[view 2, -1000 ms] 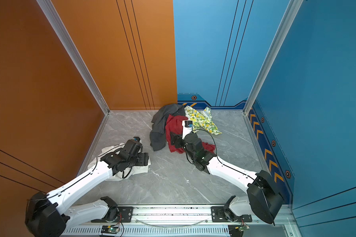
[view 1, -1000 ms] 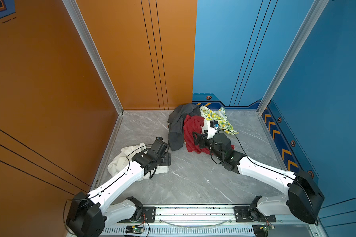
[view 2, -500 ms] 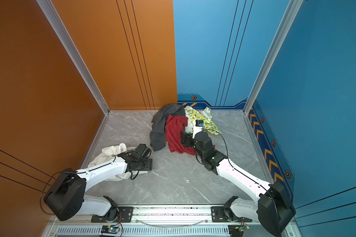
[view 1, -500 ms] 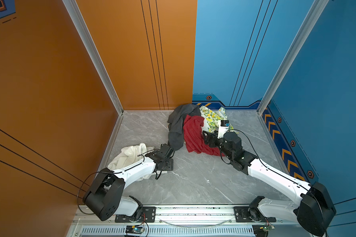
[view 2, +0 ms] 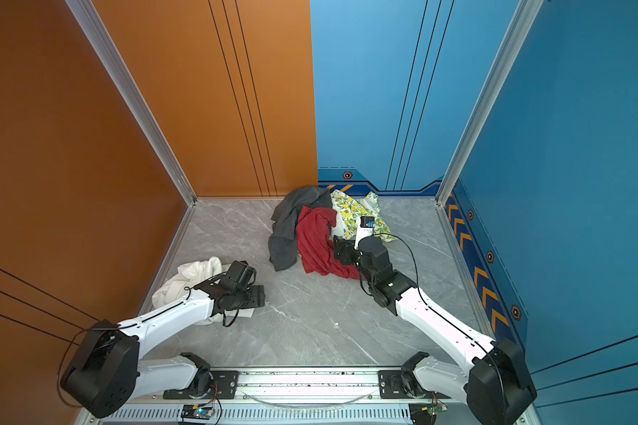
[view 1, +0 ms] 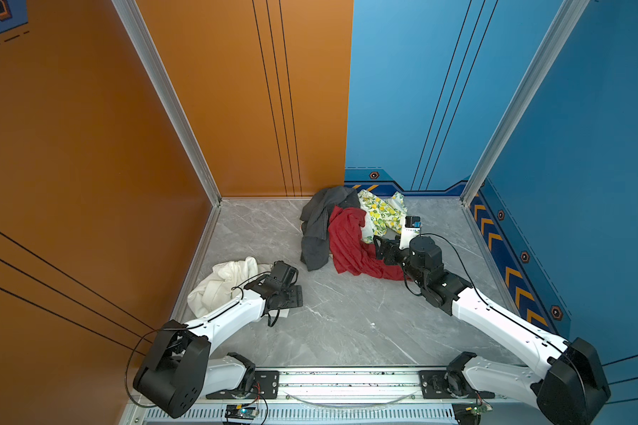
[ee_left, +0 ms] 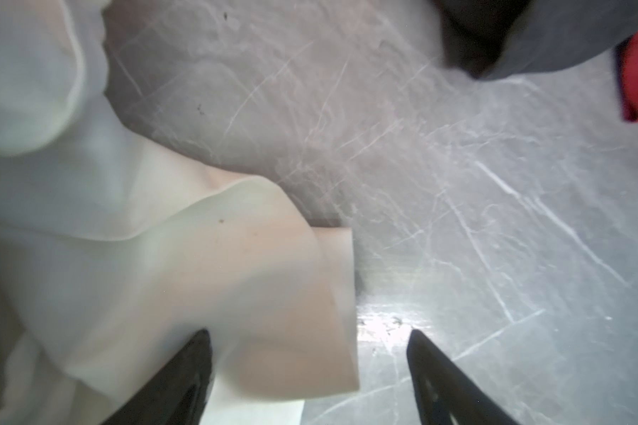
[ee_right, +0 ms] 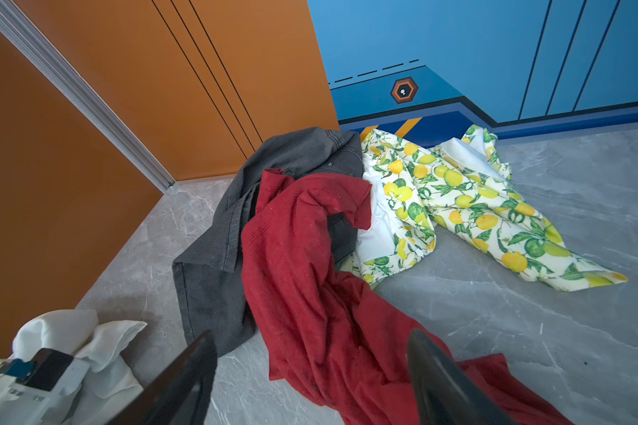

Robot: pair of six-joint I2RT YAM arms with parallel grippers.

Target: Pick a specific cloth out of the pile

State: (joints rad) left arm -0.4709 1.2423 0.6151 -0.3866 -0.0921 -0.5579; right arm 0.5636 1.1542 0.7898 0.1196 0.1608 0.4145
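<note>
The plain white cloth (view 1: 221, 283) (view 2: 190, 277) lies crumpled on the floor at the front left, apart from the pile. My left gripper (view 1: 291, 294) (view 2: 256, 296) hovers low over its right edge. In the left wrist view the fingers of that gripper (ee_left: 309, 333) stand wide open, and a flap of the cloth (ee_left: 199, 257) lies loose between them. The pile at the back holds a dark grey piece (view 1: 317, 228), a red piece (view 1: 350, 243) and a lemon-print piece (view 1: 380, 213). My right gripper (view 1: 380, 248) (ee_right: 312, 333) is open well above the red piece (ee_right: 310, 276) and holds nothing.
The orange wall (view 1: 89, 184) stands close to the left of the white cloth, and the blue wall (view 1: 568, 184) runs along the right. Bare grey marble floor (view 1: 347, 323) lies between the two arms. The arms' base rail (view 1: 347, 379) runs along the front edge.
My left arm has sunk low to the floor beside the white cloth and its jaws have widened. My right gripper has drawn back rightward, off the middle of the pile.
</note>
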